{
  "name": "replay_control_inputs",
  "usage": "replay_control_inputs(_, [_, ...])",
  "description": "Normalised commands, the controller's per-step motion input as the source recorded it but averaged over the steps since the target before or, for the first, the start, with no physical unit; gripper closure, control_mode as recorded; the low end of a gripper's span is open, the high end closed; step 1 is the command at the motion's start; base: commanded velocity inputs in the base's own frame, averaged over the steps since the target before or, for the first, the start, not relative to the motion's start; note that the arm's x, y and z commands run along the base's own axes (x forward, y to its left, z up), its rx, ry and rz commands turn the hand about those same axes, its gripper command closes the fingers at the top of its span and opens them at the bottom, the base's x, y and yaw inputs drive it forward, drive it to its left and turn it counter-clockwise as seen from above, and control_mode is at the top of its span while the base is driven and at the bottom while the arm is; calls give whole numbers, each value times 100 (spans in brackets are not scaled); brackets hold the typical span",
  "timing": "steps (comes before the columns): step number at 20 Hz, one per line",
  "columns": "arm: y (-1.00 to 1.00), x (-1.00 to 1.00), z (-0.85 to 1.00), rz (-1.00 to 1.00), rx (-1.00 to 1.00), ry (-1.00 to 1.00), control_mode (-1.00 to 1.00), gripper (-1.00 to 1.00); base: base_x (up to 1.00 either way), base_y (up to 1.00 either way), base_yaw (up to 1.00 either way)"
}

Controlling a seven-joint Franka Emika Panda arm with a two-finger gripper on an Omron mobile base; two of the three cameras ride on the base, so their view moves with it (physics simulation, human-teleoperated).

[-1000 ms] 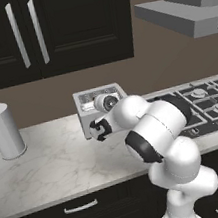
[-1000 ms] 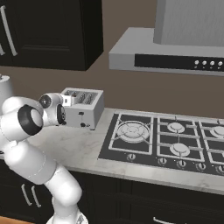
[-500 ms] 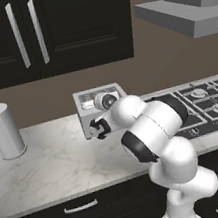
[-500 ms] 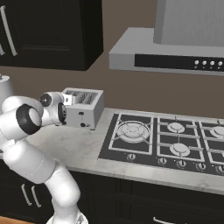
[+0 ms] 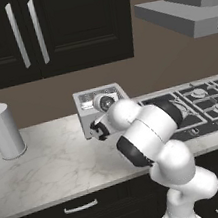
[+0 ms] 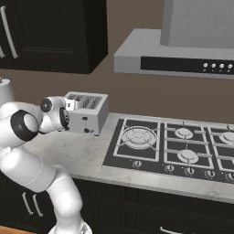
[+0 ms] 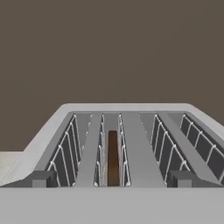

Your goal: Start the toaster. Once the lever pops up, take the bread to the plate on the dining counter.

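Toaster (image 5: 99, 107) stands on the marbled bench (image 5: 49, 162) against the brown back wall, boxy, silver-grey, four slots on top.

- Left base view: toaster sits at about 10 to 11 o'clock from the arm's elbow; white canister (image 5: 3, 130) stands well apart at 9 o'clock of it, upright. Gas hob (image 5: 202, 107) lies at 3 o'clock of the toaster, just beside it.
- Right base view: toaster (image 6: 89, 112) is at 9 o'clock of the hob (image 6: 176, 146); small black knobs show on its near face. Grey range hood (image 6: 183, 50) hangs at 12 o'clock above the hob. Dark cabinets (image 6: 50, 34) at 10 o'clock.
- Hand view: camera looks along the toaster top (image 7: 127, 144). Bread (image 7: 113, 157), a thin dark brown slice, stands on edge inside the second slot from the left, sunk below the wire guides. Other three slots hold nothing that I can see.
- Tool (image 7: 112, 179): fingers (image 7: 40, 179) spread wide, one tip near the leftmost slot, the other near the third from the left, released, grasping nothing. In the left base view the tool (image 5: 98, 130) is at the toaster's front face; contact with it cannot be told.
- Lever position: cannot tell from these views.
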Motion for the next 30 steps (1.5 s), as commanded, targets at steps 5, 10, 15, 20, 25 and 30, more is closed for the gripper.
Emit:
replay_control_inputs(5, [0, 5, 0, -4, 0, 0, -100, -100, 0, 0, 0])
replay_control_inputs(10, [0, 2, 0, -1, 0, 0, -100, -100, 0, 0, 0])
replay_control_inputs(15, [0, 0, 0, 0, 0, 0, -100, -100, 0, 0, 0])
replay_control_inputs(20, [0, 0, 0, 0, 0, 0, -100, -100, 0, 0, 0])
replay_control_inputs(25, [0, 0, 0, 0, 0, 0, -100, -100, 0, 0, 0])
replay_control_inputs(30, [0, 0, 0, 0, 0, 0, -100, -100, 0, 0, 0])
